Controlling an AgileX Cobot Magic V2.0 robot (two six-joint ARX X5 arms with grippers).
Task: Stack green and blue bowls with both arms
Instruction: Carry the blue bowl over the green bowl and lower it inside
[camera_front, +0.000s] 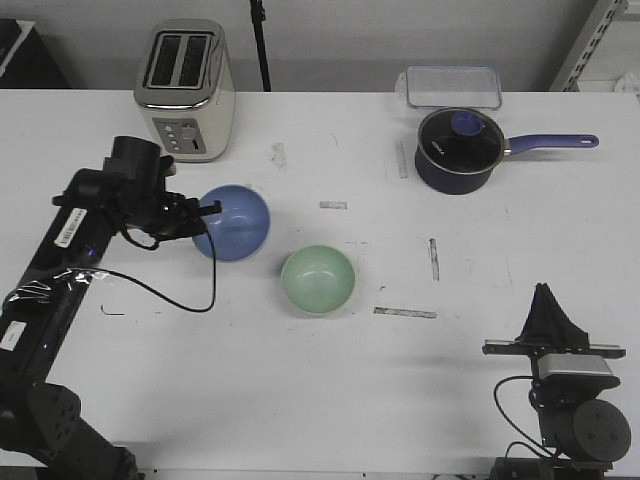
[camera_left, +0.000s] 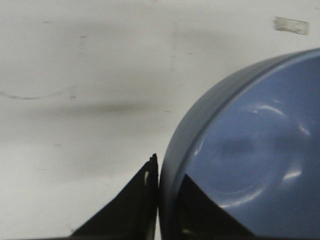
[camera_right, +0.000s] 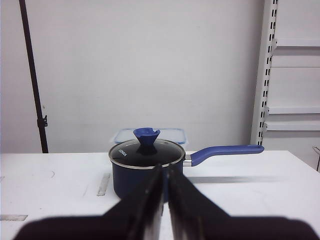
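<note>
The blue bowl (camera_front: 235, 222) is left of the table's centre, tilted with its opening toward the camera. My left gripper (camera_front: 205, 215) is shut on its left rim, with one finger outside and one inside, as the left wrist view shows for the gripper (camera_left: 169, 169) and the bowl (camera_left: 260, 145). The green bowl (camera_front: 318, 280) stands upright on the table, just right of and nearer than the blue one, apart from it. My right gripper (camera_front: 546, 300) is shut and empty near the front right; in the right wrist view it (camera_right: 165, 171) points toward the back of the table.
A toaster (camera_front: 185, 90) stands at the back left. A dark navy saucepan (camera_front: 458, 150) with a purple handle and a clear lidded container (camera_front: 452, 86) are at the back right. Tape marks (camera_front: 405, 312) lie on the white table.
</note>
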